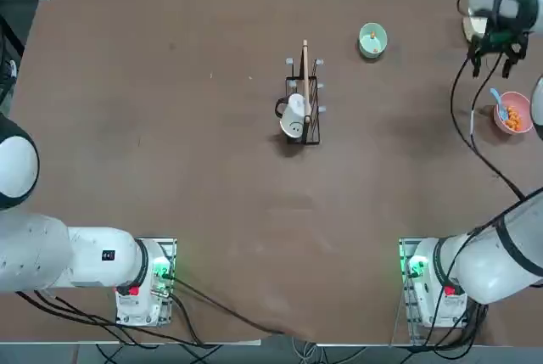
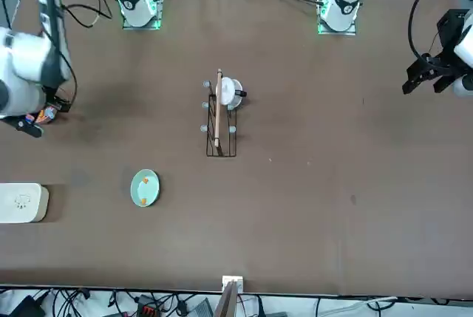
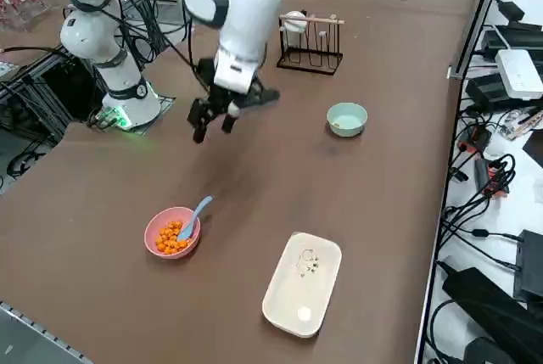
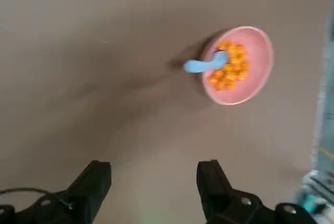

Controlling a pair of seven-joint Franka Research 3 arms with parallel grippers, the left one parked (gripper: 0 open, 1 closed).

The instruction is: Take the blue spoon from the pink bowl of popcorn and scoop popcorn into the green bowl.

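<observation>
Two spread black fingers on my right tool are hovering above the brown surface, gripping nothing; in the front view they're hiding much of the round pink bowl, where the light-blue plastic spoon is leaning.

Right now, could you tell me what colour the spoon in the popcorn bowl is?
The small plastic spoon is light blue, clearest in the right side view.

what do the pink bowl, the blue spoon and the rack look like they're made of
The pink bowl looks like smooth plastic, or glazed ceramic, by its even colour. The blue spoon seems matte plastic: thin, one flat colour. The rack looks like dark metal wire, given its slim bars.
</observation>
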